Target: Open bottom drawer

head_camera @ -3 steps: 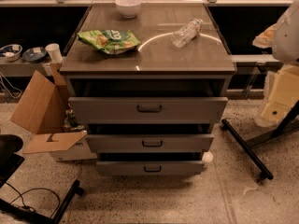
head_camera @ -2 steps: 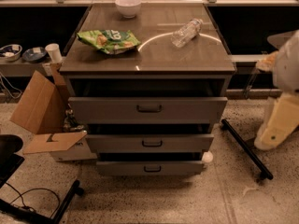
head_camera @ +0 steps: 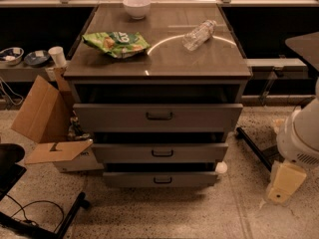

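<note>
"Reaching the bottom drawer [head_camera: 130, 179] yet, lowest under the desk's [head_camera: 199, 61] front edge?"

"No. End effector [head_camera: 280, 189] hangs off the front right corner, grip wide open, low probably to meet its handle [head_camera: 163, 180]."

Robot's cream pincer [head_camera: 278, 190] hangs right of, apart from, the thin grey metal bottom drawer [head_camera: 159, 179], lowest under the brown-topped table [head_camera: 199, 63].
</note>
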You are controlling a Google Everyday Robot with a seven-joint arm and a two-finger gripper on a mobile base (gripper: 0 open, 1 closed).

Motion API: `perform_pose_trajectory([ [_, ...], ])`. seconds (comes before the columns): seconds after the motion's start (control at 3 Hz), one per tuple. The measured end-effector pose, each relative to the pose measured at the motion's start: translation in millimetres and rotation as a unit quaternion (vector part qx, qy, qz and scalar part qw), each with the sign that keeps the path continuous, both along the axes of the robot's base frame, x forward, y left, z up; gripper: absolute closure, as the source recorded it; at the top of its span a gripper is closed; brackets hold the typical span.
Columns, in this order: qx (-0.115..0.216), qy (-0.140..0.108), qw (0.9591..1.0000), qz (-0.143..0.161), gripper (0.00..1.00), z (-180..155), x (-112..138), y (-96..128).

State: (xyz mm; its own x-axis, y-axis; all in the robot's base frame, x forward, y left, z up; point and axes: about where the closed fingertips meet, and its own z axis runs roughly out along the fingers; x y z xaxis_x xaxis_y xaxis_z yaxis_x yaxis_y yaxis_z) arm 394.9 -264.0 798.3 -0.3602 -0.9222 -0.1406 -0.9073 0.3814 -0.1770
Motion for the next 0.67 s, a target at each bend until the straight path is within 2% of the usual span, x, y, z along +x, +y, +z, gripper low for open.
perform_pose_trajectory([
  [0.33,-0.033,0.02,0.9992,-0.014,0.0,-67.3,1.1,-21.0],
  [0.67,-0.033,0.02,0.9992,-0.014,0.0,-67.0,1.0,-20.9],
])
